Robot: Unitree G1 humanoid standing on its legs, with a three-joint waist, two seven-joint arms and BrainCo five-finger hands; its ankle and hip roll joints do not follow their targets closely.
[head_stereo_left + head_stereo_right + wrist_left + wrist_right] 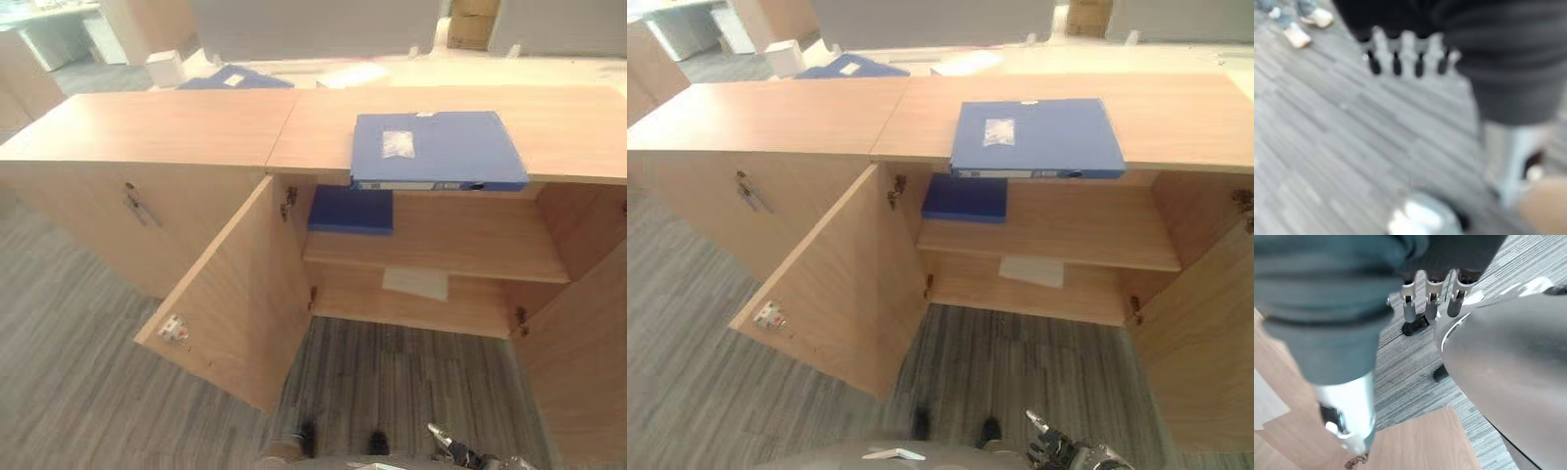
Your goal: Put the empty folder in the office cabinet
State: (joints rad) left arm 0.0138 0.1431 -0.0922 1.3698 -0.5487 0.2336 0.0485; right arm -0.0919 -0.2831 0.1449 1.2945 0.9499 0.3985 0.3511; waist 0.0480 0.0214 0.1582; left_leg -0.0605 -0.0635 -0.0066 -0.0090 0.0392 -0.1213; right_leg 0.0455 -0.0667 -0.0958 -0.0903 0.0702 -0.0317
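Folder (438, 150), a blue box file, lies flat on the wooden tabletop (147, 122) of the office cabinet (431, 245), far up and ahead of both hands, with no hand touching it. Its spine overhangs the front edge, directly above the open compartment, and a small clear packet (397, 144) lies on its cover. Just beneath it, on the upper shelf (460, 240) inside the cabinet, a second blue folder (351, 210) lies flat at the left end. Below that shelf, a white sheet of paper (415, 282) rests on the cabinet's bottom board. The left door (235, 294) stands swung wide open toward the robot, with a small white latch (173, 328) near its upper outer corner; the right door (578, 352) is open too, at the right side. To the left, the neighbouring cabinet door is closed and carries a metal handle (140, 206). Further back on a separate desk, behind the cabinet, another blue folder (233, 78) and some white items lie past the tabletop's far edge.

The right hand (1058, 446) hangs low near the grey striped floor (88, 392), well below and short of the folder; in its wrist view the hand (1432, 298) has fingers hanging straight and relaxed, holding nothing. The left hand (1405, 56) likewise hangs over the floor with its fingers straight down and empty. A person's shoes (1300, 27) stand on the floor beyond the left hand.
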